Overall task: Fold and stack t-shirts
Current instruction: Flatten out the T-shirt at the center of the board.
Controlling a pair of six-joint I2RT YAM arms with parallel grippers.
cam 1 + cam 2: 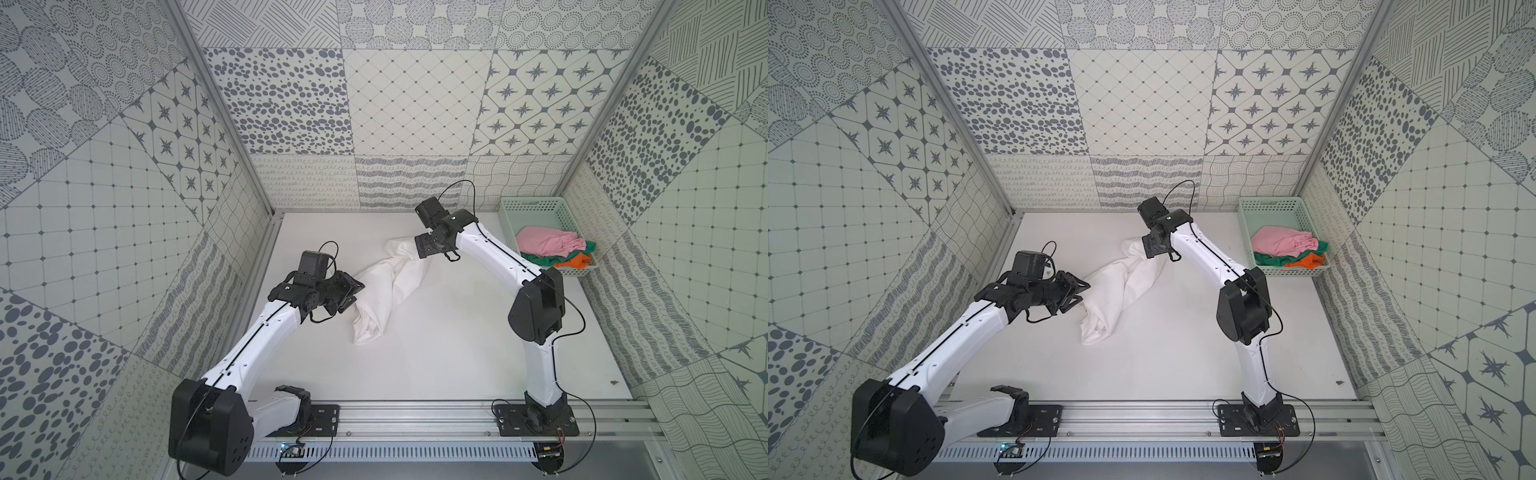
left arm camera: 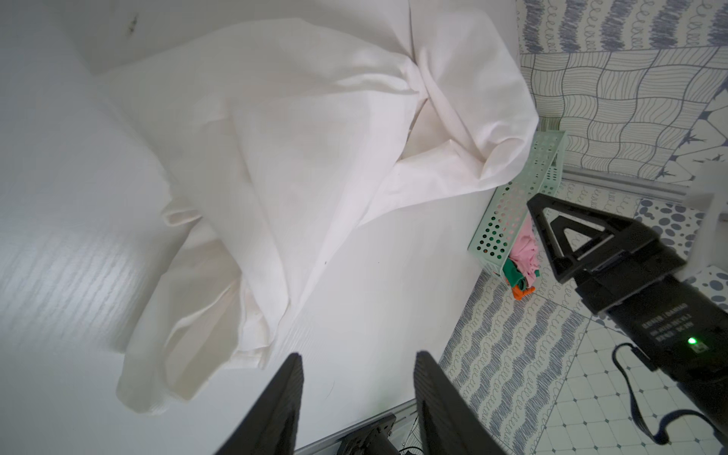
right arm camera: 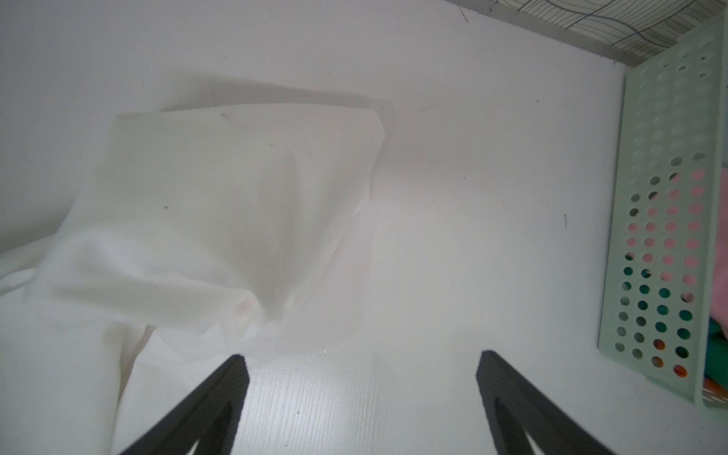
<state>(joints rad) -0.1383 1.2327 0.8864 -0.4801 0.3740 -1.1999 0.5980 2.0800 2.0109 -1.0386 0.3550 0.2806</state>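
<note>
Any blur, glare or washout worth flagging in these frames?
Right wrist view: soft focus, the shirt nearly washes into the table, basket blurred. Left wrist view: shirt folds crisp, a glare patch on the table. Both top views: sharp, evenly lit, walls splayed by the wide lens.

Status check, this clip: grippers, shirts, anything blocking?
Left gripper open, right gripper open, both empty. White t-shirt bunched on table, unfolded. Coloured shirts heaped in basket. Nothing blocking.
</note>
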